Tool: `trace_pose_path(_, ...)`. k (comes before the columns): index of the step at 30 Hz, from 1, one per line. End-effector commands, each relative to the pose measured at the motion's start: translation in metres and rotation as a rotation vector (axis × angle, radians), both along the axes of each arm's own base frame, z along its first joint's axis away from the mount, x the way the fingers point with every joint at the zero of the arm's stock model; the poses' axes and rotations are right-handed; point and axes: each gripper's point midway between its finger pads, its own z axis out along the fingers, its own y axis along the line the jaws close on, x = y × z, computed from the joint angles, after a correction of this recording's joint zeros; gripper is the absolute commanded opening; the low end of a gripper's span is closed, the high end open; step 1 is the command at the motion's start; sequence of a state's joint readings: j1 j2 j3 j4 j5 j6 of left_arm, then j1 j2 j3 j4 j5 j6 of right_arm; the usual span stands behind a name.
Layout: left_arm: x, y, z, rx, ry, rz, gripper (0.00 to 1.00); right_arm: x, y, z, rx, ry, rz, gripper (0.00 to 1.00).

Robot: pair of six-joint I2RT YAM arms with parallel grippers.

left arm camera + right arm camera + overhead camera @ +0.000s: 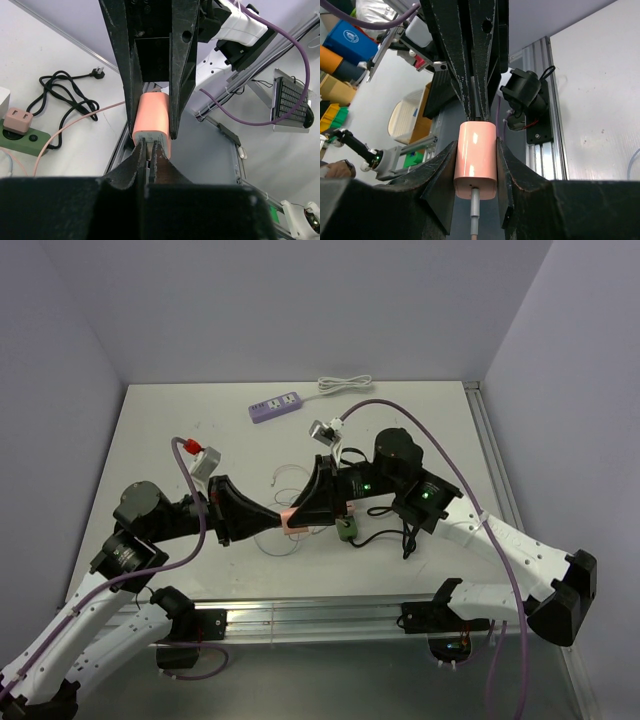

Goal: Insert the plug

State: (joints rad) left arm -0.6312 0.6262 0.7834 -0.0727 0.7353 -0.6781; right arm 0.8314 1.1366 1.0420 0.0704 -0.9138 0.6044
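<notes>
The pink plug (297,520) hangs in the air between both grippers, over the near middle of the table. My right gripper (476,150) is shut on the sides of the plug's (476,157) body, and a grey connector with a pink cable (475,212) leaves its rear face. My left gripper (148,146) comes from the opposite side, its jaws pressed together on the prong end of the plug (152,120). In the top view the left gripper (283,521) and right gripper (318,508) meet tip to tip. The prongs themselves are hidden between the left fingers.
A green socket block (25,137) with a pink adapter (17,119) lies on the table beside a coiled black cable (65,97). A purple power strip (277,405) with a white cord (345,383) lies at the back. The metal rail (330,620) borders the near edge.
</notes>
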Motion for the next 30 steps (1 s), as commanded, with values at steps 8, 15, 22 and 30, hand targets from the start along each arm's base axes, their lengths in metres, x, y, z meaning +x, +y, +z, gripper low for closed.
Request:
trace_pose_path(8,0.026,0.010,0.013,-0.030,0.007,0.193,0.00,0.023,0.007,0.006,-0.041,-0.027,-0.116,0.79)
trace_pose_path(15,0.026,0.012,0.014,-0.032,0.002,0.202,0.00,0.023,-0.005,0.005,-0.016,-0.034,-0.127,0.82)
trace_pose_path(22,0.023,0.011,0.012,-0.036,-0.002,0.179,0.00,0.015,-0.004,0.004,0.034,-0.023,-0.070,0.65)
trace_pose_path(30,0.038,0.014,0.001,0.033,0.026,0.256,0.34,0.026,-0.003,0.003,0.028,-0.024,-0.124,0.00)
